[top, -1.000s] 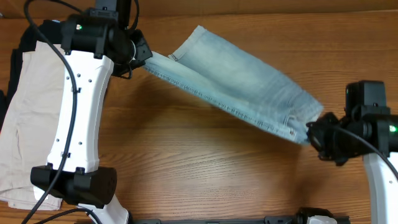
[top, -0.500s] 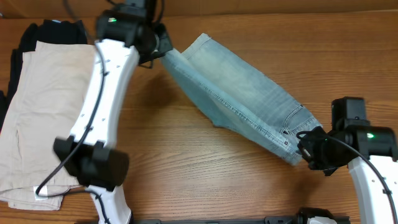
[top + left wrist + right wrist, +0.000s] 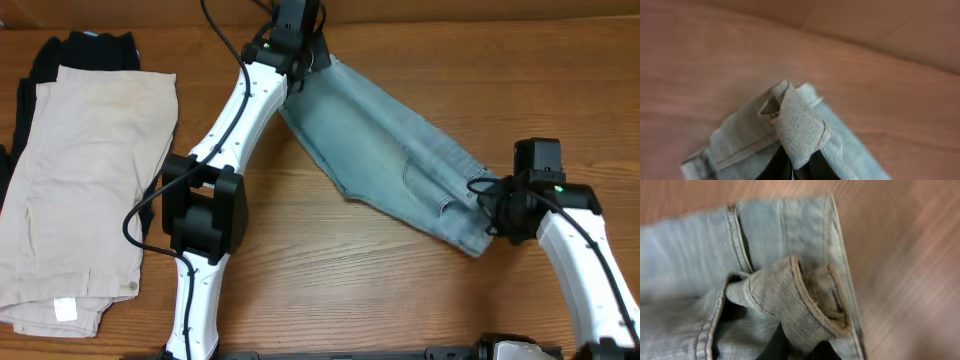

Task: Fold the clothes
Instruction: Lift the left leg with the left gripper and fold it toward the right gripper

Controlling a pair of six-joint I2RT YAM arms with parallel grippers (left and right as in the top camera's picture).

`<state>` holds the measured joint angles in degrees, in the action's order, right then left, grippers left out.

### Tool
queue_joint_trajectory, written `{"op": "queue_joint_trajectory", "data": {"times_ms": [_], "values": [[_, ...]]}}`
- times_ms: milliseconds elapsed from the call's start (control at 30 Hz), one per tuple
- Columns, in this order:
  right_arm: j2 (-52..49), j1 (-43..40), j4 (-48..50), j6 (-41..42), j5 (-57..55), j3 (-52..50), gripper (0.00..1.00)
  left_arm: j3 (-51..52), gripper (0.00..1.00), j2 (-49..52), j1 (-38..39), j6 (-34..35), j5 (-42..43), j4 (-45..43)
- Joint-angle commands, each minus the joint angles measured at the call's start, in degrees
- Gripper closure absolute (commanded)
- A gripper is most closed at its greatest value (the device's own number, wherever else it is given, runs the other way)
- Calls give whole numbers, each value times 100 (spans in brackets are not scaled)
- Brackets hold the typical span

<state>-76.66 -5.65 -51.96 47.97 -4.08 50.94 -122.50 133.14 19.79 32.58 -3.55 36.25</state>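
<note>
The light-blue denim shorts (image 3: 390,160) lie folded lengthwise in a diagonal strip from the table's far middle to the right. My left gripper (image 3: 308,62) is shut on the leg hem at the far end; the left wrist view shows a pinched fold of hem (image 3: 797,127) between the black fingers (image 3: 794,167). My right gripper (image 3: 492,208) is shut on the waistband end, where the right wrist view shows a bunched waistband fold (image 3: 800,305) between the fingers (image 3: 800,347).
Larger beige trousers (image 3: 80,170) lie folded at the left, on top of a black garment (image 3: 85,48) showing at the far left edge. The left arm's white links (image 3: 225,150) stretch over the table's middle. A cardboard wall (image 3: 880,25) runs along the far edge.
Both grippers carried the shorts toward the far edge and lowered them. The left gripper moved right, the right gripper slightly up. The shorts now lie flatter, with the pocket side up.
</note>
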Motion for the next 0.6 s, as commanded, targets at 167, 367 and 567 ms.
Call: {"op": "queue_joint_trajectory", "data": {"times_ms": [167, 367, 567], "values": [[-957, -146, 1414, 487, -892, -35, 9, -59, 0, 111, 81, -195, -435, -680], [-922, -704, 1478, -249, -140, 348, 0, -835, 0, 98, -101, -953, -431, 501], [-605, -949, 385, -1556, 529, 1700, 0, -1174, 0, 103, -400, -1390, -385, 1663]]}}
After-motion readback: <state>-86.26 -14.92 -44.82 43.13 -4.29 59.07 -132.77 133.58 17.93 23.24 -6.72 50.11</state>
